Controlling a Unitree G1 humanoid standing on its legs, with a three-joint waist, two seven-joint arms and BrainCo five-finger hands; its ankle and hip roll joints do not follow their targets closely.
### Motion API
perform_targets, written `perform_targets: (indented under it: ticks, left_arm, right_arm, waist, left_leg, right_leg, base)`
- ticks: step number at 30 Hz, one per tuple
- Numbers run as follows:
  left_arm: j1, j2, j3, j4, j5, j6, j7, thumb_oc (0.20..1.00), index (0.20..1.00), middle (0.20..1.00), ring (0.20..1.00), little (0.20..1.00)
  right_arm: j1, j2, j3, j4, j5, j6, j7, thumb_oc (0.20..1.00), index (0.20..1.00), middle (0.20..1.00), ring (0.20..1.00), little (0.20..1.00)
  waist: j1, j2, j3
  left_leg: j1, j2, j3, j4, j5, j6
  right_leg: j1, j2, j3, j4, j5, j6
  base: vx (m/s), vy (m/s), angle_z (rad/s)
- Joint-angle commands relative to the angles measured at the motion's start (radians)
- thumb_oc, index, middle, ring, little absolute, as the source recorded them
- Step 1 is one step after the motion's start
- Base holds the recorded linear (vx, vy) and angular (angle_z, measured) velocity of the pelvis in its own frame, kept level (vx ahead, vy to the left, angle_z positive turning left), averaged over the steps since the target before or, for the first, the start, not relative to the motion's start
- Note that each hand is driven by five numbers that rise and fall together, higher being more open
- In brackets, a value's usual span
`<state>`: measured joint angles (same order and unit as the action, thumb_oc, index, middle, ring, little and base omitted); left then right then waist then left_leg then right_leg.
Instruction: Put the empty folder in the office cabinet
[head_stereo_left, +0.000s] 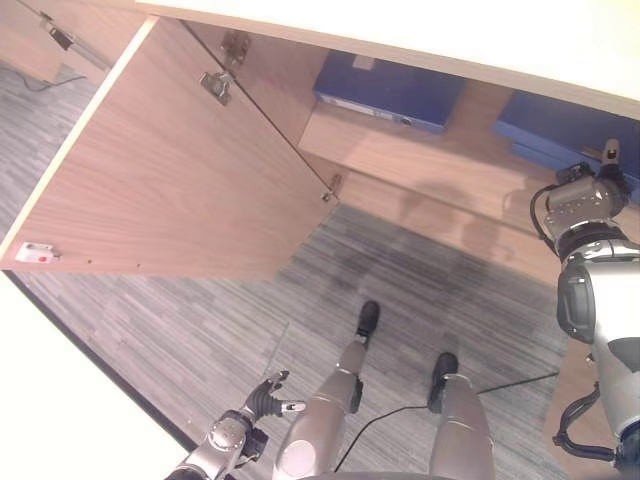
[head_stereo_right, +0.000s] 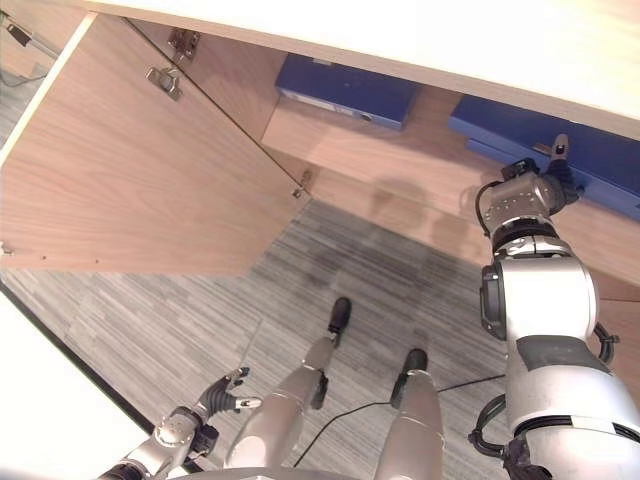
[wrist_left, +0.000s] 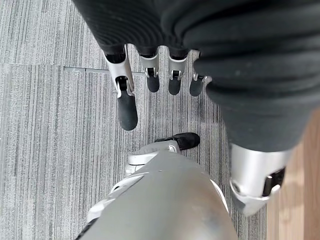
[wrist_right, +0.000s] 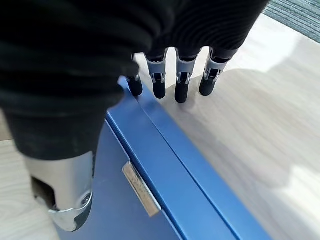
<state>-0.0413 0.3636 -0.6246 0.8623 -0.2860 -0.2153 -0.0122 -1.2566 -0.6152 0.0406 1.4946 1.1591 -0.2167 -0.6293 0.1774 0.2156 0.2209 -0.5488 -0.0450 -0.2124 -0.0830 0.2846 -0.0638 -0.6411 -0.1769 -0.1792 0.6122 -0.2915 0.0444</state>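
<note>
the grey striped carpet floor (head_stereo_left: 180, 330) lies nearest, spreading under the whole scene in front of the cabinet. over it, low and close to the robot, the left hand (head_stereo_left: 268, 397) hangs with its fingers (wrist_left: 127, 107) loosely straight and spread, the thumb apart, nothing in it.

the office cabinet (head_stereo_left: 430, 165) is the largest thing here, light wood, with its wide door (head_stereo_left: 170, 170) swung fully open to the left on metal hinges (head_stereo_left: 216, 86). a pale top panel (head_stereo_left: 450, 40) runs above it. inside, a wooden shelf (head_stereo_right: 340, 150) carries three blue folders lying flat, one at the left and two stacked well apart from it at the right.

the left-hand blue folder (head_stereo_left: 390, 90) lies on the shelf, untouched. the upper right-hand blue folder (head_stereo_right: 590, 150) lies flat further right on the shelf, and the right hand (head_stereo_right: 548, 172) is reached in over it. in the right wrist view this folder (wrist_right: 150, 175) shows a small label on its spine, and the right hand's fingers (wrist_right: 182, 80) are nearly straight, tips down at the stack's far edge where it meets the wood; the thumb stands apart over the cover, not clasping anything.
</note>
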Motion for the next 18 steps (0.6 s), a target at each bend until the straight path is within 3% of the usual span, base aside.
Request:
perform_targets:
  ticks: [1,18]
  left_arm:
    - [-0.081,0.02,0.002,0.04,0.016,-0.005,-0.001,1.0,1.0,1.0,1.0,1.0]
    - [-0.077,0.012,0.017,0.059,0.031,0.005,-0.009,1.0,1.0,1.0,1.0,1.0]
  right_arm:
    - [-0.025,-0.065,0.031,-0.027,0.001,-0.023,0.021,1.0,1.0,1.0,1.0,1.0]
    - [0.082,-0.011,-0.034,-0.06,0.027,-0.054,0.042,1.0,1.0,1.0,1.0,1.0]
  waist:
    - [0.033,-0.016,0.045]
    - [0.022,-0.02,0.04]
  left_leg:
    - [0.165,0.029,0.042,-0.004,-0.236,-0.04]
    - [0.19,0.034,0.041,-0.004,-0.238,-0.037]
  right_leg:
    - [0.039,-0.04,0.02,-0.223,0.203,0.108]
    - [0.072,-0.034,0.019,-0.235,0.209,0.107]
  base:
    - [0.0,0.0,0.0]
    - [0.0,-0.003,-0.01]
